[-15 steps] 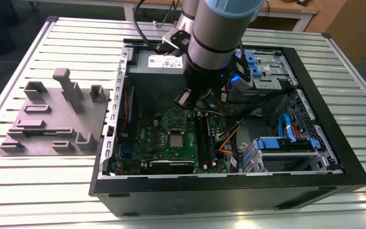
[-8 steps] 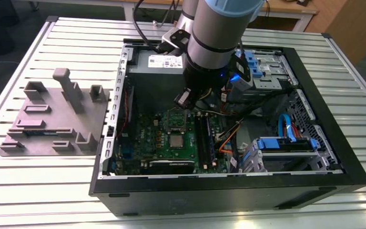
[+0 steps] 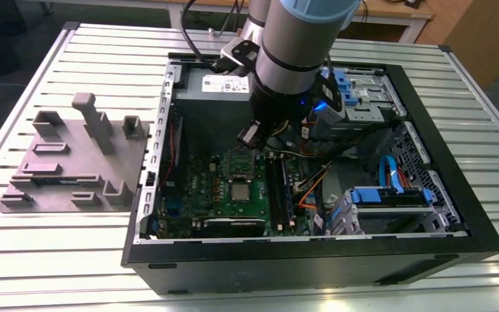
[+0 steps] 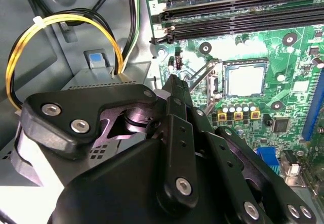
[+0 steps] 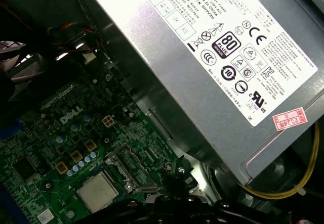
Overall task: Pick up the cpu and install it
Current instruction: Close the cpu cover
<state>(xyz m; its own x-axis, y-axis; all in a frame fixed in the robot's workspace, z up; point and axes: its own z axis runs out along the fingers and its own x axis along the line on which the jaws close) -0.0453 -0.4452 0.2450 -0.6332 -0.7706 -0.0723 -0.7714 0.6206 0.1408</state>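
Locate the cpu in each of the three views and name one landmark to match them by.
Exterior view: the cpu sits in its socket mid-motherboard, below the arm.
Second wrist view: the cpu lies framed in the socket, beyond the gripper.
First wrist view: the cpu lies near the power supply.
Shared landmark: the green motherboard.

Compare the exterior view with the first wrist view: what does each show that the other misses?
Exterior view alone: the open computer case on a slatted table, a grey parts tray to the exterior view's left, blue drive brackets, and the arm reaching inside. First wrist view alone: the yellow cable. Both: the cpu sitting in the motherboard socket, and the power supply.
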